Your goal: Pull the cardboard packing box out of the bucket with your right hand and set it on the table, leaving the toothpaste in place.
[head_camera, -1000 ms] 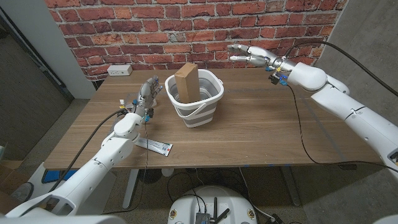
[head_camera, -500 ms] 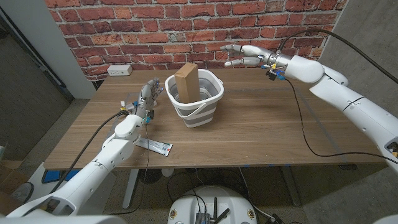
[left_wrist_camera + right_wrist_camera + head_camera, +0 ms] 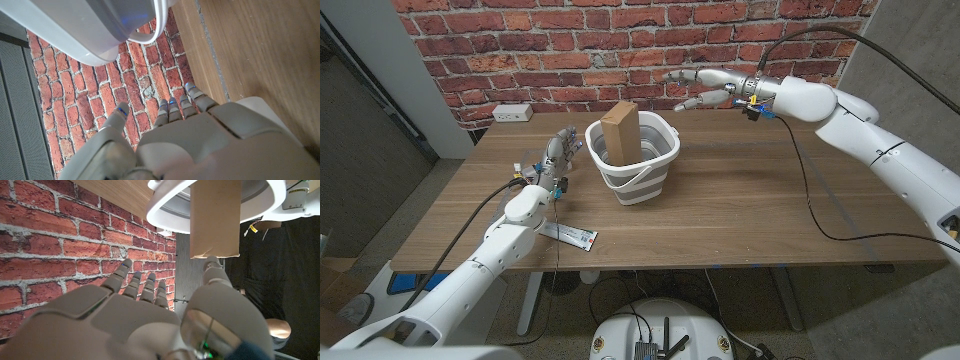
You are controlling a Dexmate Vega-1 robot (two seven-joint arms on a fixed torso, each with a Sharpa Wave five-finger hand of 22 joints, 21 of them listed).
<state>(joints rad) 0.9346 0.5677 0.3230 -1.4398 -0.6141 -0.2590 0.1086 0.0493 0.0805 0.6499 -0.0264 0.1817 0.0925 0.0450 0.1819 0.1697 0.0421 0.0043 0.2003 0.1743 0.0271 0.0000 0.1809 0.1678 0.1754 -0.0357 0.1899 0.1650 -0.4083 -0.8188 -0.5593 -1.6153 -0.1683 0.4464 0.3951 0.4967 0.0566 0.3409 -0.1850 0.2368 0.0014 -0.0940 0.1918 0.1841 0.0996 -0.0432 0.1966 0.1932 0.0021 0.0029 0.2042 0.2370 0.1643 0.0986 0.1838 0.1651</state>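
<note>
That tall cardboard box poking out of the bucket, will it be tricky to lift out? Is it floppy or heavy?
The box looks stiff: its edges stay straight and its sides flat. It is probably light, being plain cardboard, though what is inside cannot be seen. It leans in the bucket and stands tall and narrow, so it may tip once set down. The right hand is open above and behind the bucket.

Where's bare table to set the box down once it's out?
Widest bare wood lies right of the bucket, up to the table's right edge. The front strip below the bucket is free too. Left is crowded: left hand, toothpaste.

one bucket (image 3: 638, 160), one cardboard box (image 3: 621, 129), one toothpaste (image 3: 570, 234)
</note>
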